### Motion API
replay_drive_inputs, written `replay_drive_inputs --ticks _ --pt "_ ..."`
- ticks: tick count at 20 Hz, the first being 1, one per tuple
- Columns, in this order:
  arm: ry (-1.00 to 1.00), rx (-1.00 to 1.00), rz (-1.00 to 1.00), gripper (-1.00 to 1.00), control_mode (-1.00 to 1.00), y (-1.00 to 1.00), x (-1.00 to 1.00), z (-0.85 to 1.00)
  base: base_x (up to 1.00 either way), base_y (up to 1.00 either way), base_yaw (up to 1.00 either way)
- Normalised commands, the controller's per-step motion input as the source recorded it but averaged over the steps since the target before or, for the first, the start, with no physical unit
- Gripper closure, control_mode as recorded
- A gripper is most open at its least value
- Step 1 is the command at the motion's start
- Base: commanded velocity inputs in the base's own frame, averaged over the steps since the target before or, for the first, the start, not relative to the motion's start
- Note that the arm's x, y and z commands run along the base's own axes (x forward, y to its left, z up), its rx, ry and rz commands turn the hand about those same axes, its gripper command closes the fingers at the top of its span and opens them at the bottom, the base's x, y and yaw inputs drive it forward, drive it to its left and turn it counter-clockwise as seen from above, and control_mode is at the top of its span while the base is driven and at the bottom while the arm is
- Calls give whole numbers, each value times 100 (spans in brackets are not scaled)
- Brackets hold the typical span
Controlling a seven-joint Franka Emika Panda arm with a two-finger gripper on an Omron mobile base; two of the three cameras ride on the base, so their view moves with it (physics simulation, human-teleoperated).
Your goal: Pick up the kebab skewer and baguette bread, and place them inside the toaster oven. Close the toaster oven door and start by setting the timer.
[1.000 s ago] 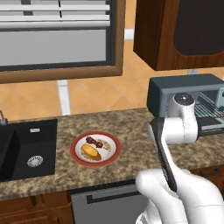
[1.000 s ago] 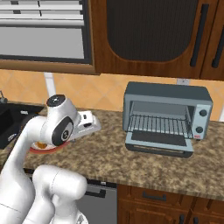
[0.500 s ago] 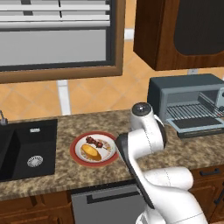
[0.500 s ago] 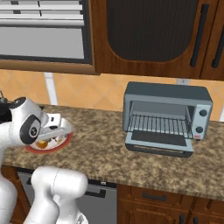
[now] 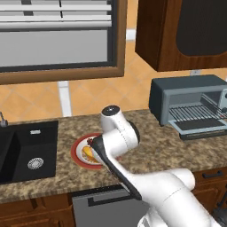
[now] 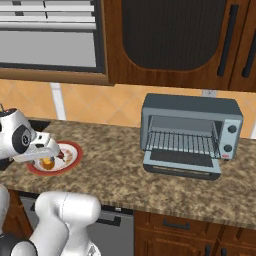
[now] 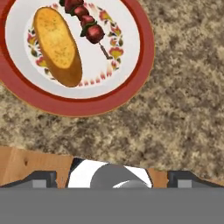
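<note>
A red-rimmed white plate (image 7: 131, 83) on the granite counter carries the golden baguette bread (image 7: 57, 44) and, beside it, the kebab skewer (image 7: 88, 24) with dark red chunks. My gripper (image 7: 113, 180) hovers open above the plate's near edge, its fingertips (image 7: 41, 178) wide apart and holding nothing. From the right base camera the gripper (image 6: 46, 156) hangs over the plate (image 6: 72, 150). The blue-grey toaster oven (image 6: 190, 112) stands far to the right; its door (image 6: 181, 169) lies folded down, exposing the wire rack. In the left base view the arm covers part of the plate (image 5: 76, 156).
A black sink (image 5: 26, 153) is set into the counter left of the plate. Dark wooden cabinets (image 6: 170, 40) hang above the oven, and a window (image 5: 53, 35) sits above the sink. Bare granite (image 6: 112, 160) spans between plate and oven.
The arm has swung left, from in front of the toaster oven to above the plate. The gripper stays open. Plate, food and oven have not moved.
</note>
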Motion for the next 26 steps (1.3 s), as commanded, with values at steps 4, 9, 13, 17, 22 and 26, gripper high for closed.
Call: replay_drive_inputs --ticks 4,9,13,17,22,26 --pt "16 0 4 -100 -100 41 52 -50 0 0 0" --pt "16 0 3 -100 -100 47 63 -58 0 0 0" --pt "3 0 3 -100 -100 25 38 -41 0 0 0" --pt "0 0 2 -100 -100 18 33 -28 0 0 0" --pt "0 0 0 -100 -100 0 12 -21 0 0 0" --pt "0 1 0 -100 -100 0 0 -30 0 0 0"
